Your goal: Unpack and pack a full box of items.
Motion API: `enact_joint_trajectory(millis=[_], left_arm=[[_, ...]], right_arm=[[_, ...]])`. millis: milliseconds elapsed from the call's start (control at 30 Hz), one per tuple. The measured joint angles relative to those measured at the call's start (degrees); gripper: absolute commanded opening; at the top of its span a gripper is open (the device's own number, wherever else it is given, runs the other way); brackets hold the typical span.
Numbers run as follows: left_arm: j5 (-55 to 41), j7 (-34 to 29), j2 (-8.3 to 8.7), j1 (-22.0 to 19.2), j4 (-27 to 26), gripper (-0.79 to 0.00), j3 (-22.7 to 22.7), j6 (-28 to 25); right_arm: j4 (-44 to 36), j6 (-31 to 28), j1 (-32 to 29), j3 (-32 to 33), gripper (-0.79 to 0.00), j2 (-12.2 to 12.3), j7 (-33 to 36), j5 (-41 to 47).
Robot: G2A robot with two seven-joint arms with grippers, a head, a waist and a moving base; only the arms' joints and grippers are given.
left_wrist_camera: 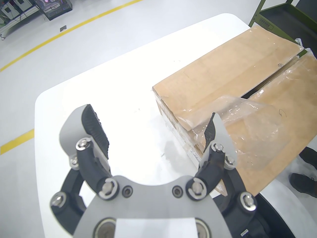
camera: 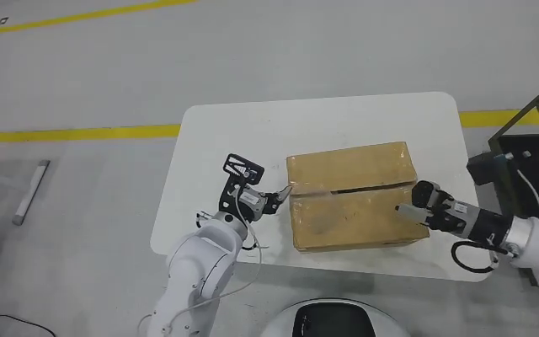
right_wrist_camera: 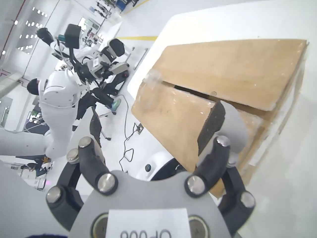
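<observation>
box: closed cardboard box, lying toward 4 o'clock on the table
left gripper: spread wide at the box's 9 o'clock end, beside peeled clear tape
right gripper: spread wide at the 3 o'clock end
handling: likely heavy if full; flaps stiff, tape slick and flimsy; take flap edges at the seam

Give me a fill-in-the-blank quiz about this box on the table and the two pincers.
The cardboard box rests on a ___ table. Its top flaps lie ___. Clear ___ curls up beside the left pincer. The right pincer, at the opposite end, stands ___.
Missing: white; closed; tape; open.
</observation>
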Motion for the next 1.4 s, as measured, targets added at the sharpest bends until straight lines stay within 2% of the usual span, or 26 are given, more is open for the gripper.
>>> enact_joint_trajectory(millis=[267, 367, 433, 533, 600, 733, 800, 900, 1000, 1067, 1400], left_arm=[[0.1, 0.1, 0.2, 0.5, -0.4, 0.0, -1.1, 0.3], [0.2, 0.1, 0.27, 0.8, -0.6, 0.0, -1.5, 0.4], [0.2, 0.2, 0.32, 1.0, -0.7, 0.0, -1.7, 0.5], [0.2, 0.2, 0.36, 1.2, -0.8, 0.0, -1.8, 0.7], [0.2, 0.3, 0.38, 1.3, -0.9, 0.0, -1.9, 0.8], [0.1, 0.3, 0.45, 1.5, -1.0, 0.0, -2.2, 1.0], [0.1, 0.3, 0.47, 1.6, -1.1, 0.0, -2.3, 1.2], [0.0, 0.4, 0.51, 1.7, -1.1, 0.0, -2.4, 1.3], [0.0, 0.5, 0.53, 1.7, -1.2, 0.0, -2.4, 1.4], [-0.1, 0.6, 0.56, 1.7, -1.2, 0.0, -2.4, 1.3], [-0.6, 0.7, 0.62, 1.4, -1.0, 0.0, -2.3, 1.2]], right_arm=[[2.8, 1.2, 7.4, -12.8, -0.157, 0.0, -2.0, -11.4], [3.7, 1.4, 10.4, -17.0, -0.203, -0.1, -2.1, -15.0], [4.6, 1.8, 12.3, -20.0, -0.271, -0.2, -2.3, -16.8], [5.7, 2.7, 15.0, -23.9, -0.302, -0.4, -2.0, -21.1], [6.3, 3.7, 16.6, -26.2, -0.363, -0.5, -2.1, -24.9], [6.7, 6.1, 19.1, -30.8, -0.403, -0.8, -2.7, -30.4], [6.6, 6.5, 19.9, -32.2, -0.419, -0.9, -2.5, -33.4], [6.2, 7.3, 20.7, -33.8, -0.52, -1.0, -2.6, -37.2], [5.5, 7.3, 21.1, -34.7, -0.714, -0.9, -2.0, -40.4], [4.8, 7.3, 21.4, -35.0, -0.785, -0.9, -1.7, -42.7], [2.2, 5.4, 22.1, -34.8, -0.785, -0.6, -1.0, -48.7]])
